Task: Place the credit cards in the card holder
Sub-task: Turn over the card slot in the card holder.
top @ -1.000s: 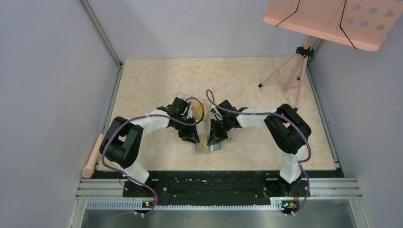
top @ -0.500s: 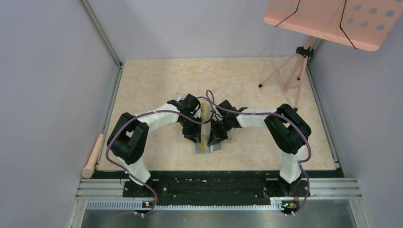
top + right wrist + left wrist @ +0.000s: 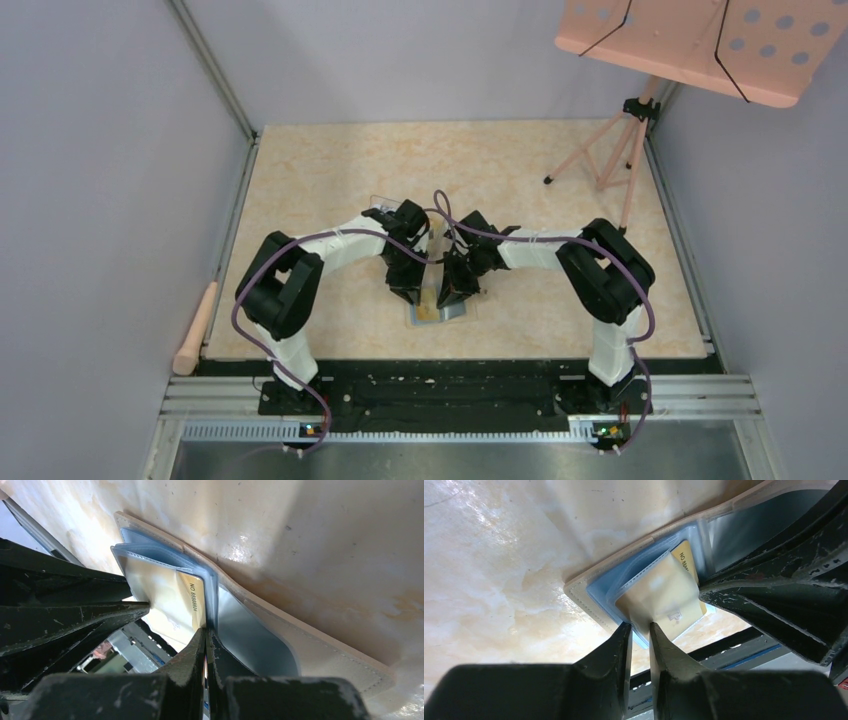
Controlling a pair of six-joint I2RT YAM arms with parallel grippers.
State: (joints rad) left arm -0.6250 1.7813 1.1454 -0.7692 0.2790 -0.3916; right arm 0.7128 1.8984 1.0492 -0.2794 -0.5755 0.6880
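The beige card holder lies open on the table between the two arms, blue pockets up. A golden credit card sits partly inside a clear pocket, its number strip showing. My left gripper is at the near edge of that pocket, its jaws a narrow gap apart and table visible between them. My right gripper is shut, its tips against the holder at the card's edge. In the top view the left gripper and the right gripper meet over the holder.
A clear plastic box lies just behind the left wrist, mostly hidden. A pink music stand on a tripod overhangs the back right corner. A wooden handle lies off the table's left edge.
My left gripper has turned a little, almost on the spot, and its jaws have narrowed slightly. The right arm has held still.
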